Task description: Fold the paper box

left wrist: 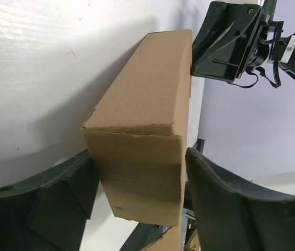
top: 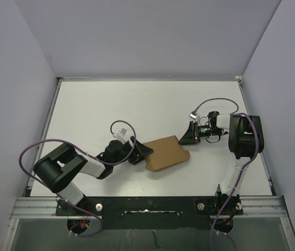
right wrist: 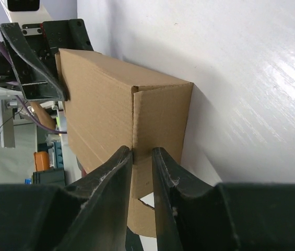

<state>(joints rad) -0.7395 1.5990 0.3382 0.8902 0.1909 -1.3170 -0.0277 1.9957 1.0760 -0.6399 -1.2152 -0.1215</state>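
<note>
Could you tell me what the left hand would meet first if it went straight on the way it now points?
The paper box: its near end sits between the fingers of the left hand, so contact should come almost at once.

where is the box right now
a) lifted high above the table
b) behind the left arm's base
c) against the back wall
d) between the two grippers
d, the box has the left gripper at one end and the right gripper at the other.
</note>
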